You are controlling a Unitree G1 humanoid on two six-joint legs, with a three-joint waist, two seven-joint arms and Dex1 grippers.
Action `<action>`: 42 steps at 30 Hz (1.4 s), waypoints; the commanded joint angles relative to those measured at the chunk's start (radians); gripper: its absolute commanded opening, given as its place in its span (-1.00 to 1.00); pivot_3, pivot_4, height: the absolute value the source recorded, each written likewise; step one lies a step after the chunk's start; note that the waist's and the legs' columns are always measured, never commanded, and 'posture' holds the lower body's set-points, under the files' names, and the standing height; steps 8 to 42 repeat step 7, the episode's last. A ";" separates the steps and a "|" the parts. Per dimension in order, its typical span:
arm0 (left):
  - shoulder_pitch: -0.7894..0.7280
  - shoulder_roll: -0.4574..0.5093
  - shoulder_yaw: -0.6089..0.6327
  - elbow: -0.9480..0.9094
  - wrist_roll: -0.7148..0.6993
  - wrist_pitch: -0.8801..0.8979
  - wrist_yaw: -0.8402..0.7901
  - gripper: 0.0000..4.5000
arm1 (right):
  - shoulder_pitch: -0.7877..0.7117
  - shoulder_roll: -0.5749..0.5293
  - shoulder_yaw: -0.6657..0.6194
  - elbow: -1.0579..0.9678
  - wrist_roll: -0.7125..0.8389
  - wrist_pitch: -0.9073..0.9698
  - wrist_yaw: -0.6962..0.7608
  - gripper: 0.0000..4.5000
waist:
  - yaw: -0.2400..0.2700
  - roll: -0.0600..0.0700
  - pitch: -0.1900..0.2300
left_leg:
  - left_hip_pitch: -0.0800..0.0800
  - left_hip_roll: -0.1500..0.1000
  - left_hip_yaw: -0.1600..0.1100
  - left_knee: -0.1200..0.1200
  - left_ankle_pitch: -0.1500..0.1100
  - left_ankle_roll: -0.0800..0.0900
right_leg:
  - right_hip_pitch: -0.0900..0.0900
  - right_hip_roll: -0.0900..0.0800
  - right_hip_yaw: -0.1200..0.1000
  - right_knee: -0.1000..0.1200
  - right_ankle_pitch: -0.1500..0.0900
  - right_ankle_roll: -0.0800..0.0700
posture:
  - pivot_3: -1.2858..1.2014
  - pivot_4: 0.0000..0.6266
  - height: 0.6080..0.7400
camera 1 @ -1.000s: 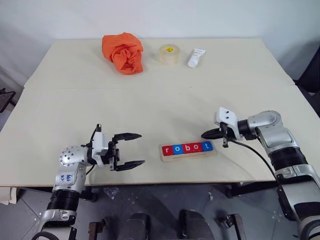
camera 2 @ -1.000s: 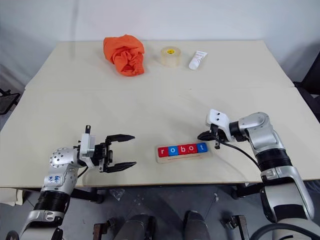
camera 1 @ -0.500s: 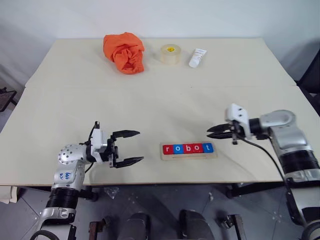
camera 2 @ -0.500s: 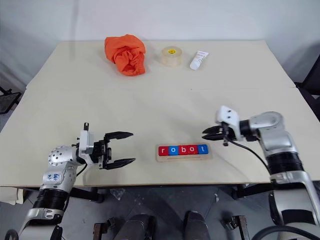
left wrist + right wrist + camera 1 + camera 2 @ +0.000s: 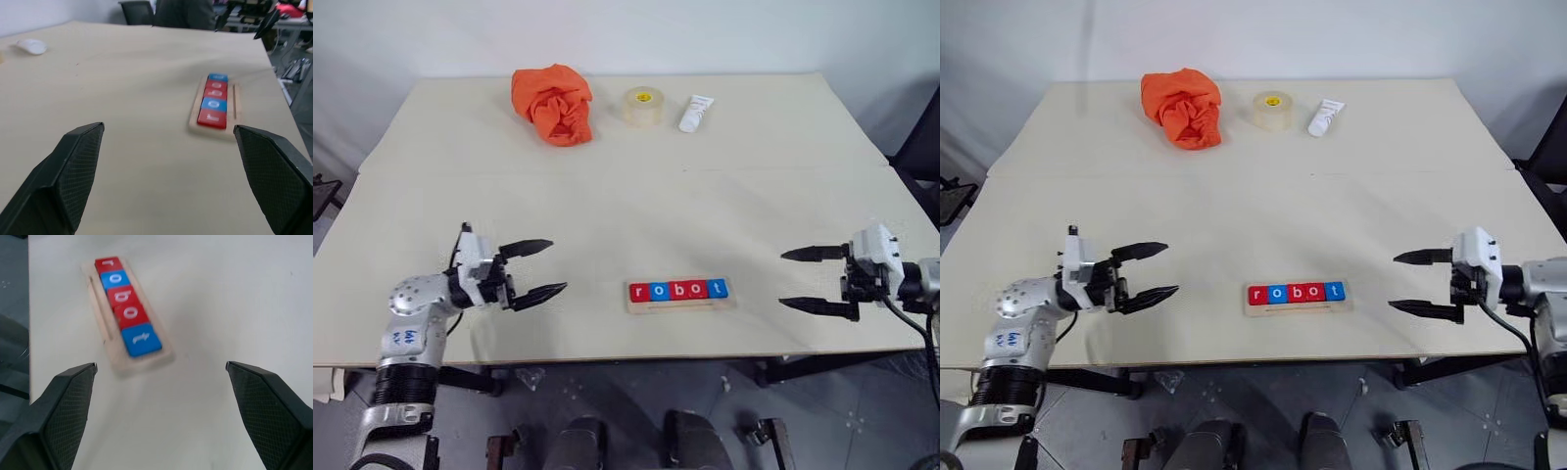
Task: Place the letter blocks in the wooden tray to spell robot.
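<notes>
Pale beige table (image 5: 636, 196), plain white wall (image 5: 705, 34) behind, grey floor (image 5: 626, 392) beneath, dark chair (image 5: 920, 147) beside.

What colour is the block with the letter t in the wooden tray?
Blue, with a white letter: the t block sits at the end of the wooden tray, clearest in the right wrist view.

letter blocks (image 5: 679, 290) in wooden tray (image 5: 679, 304)

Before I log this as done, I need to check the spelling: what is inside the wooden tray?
Five letter blocks sit side by side in the wooden tray: red r, blue o, red b, red o, blue t. They cover the tray floor beneath them.
</notes>
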 commanded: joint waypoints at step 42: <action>-0.015 0.044 0.065 0.065 -0.060 -0.044 -0.157 1.00 | 0.026 -0.060 0.011 0.049 0.130 -0.085 0.070 0.98 | 0.000 0.000 0.000 | 0.001 0.000 0.000 0.000 0.000 0.000 | 0.002 0.000 0.000 -0.001 0.000 0.000 | 0.03 -0.52 1.00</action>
